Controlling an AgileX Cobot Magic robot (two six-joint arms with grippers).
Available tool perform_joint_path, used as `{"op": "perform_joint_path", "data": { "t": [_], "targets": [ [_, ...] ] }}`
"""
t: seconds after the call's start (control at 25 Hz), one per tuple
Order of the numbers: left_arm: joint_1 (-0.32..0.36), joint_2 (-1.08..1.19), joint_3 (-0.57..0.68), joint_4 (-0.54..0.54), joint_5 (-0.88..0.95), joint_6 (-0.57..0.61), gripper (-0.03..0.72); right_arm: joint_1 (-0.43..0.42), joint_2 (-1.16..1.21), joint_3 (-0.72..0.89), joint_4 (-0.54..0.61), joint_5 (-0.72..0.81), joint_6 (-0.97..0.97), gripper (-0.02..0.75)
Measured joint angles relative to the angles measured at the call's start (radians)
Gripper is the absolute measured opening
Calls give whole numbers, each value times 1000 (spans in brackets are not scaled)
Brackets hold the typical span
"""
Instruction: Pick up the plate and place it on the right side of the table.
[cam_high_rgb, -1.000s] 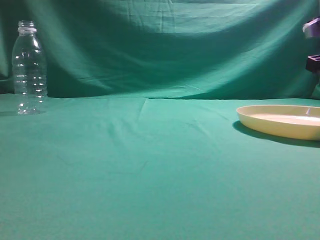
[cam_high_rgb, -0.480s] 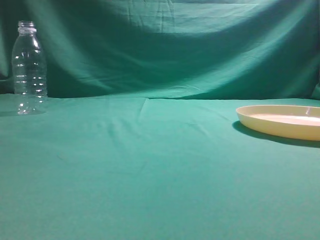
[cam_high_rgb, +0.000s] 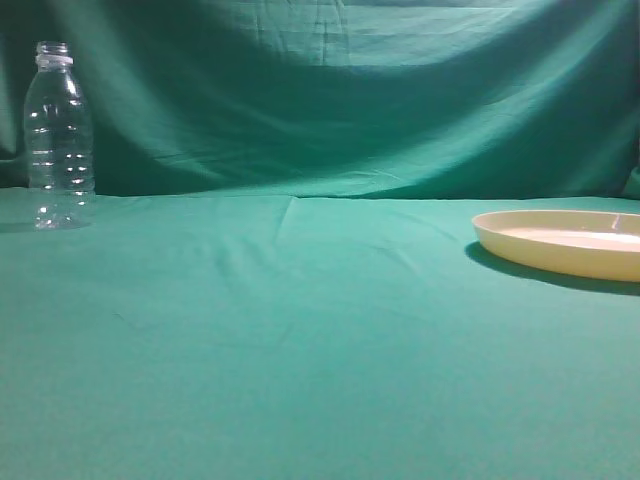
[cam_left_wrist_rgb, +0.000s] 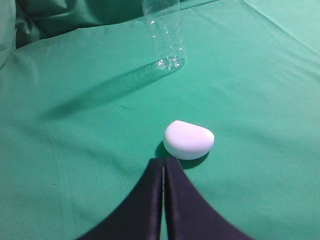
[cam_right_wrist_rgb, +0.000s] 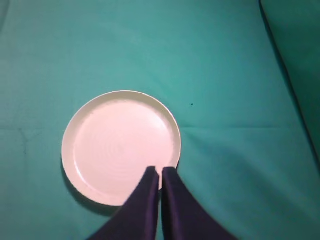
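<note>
**A:** What is on the tabletop (cam_high_rgb: 300, 340)?

**B:** A flat surface draped in wrinkled teal-green cloth, with matching cloth hung behind it. A wide, shallow, round cream-yellow plastic plate (cam_high_rgb: 565, 242) lies flat on it at the right edge of the exterior view. Far to the left of the plate, against the backdrop, a clear plastic bottle (cam_high_rgb: 58, 135) stands upright. No arm shows in that view.

**A:** And from the wrists?

**B:** The right wrist view looks straight down on the plate (cam_right_wrist_rgb: 121, 146). The right tool (cam_right_wrist_rgb: 160, 172) hangs above the plate's near rim, its two dark fingers pressed together with only a thin slit between them, holding nothing. The left tool (cam_left_wrist_rgb: 163, 162) is likewise closed and empty, over bare cloth; just ahead of it lies a small white rounded lump (cam_left_wrist_rgb: 188, 139), and the bottle stands farther off.

**A:** How would the plate handle?

**B:** It looks light and stiff, probably smooth and a little slippery, and unlikely to break. Lying flat, it offers only its low raised rim, so I would judge the hold belongs there: one finger inside the lip, one outside and under it, at the rim nearest the tool. A pinch at one edge may let so wide a disc tip or swing.

**A:** Is it placed yet?

**B:** Judging by the exterior view, it already lies well to the right.
</note>
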Motion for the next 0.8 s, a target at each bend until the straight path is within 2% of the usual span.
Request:
{"op": "perform_joint_path", "data": {
  "t": [0.32, 0.56, 0.8],
  "targets": [
    [0, 0, 0, 0, 0, 0, 0, 0, -389, 227, 19, -23, -9, 0],
    [0, 0, 0, 0, 0, 0, 0, 0, -647, 272, 59, -8, -9, 0],
    [0, 0, 0, 0, 0, 0, 0, 0, -780, 272, 69, 59, -9, 0]
  ]
}}
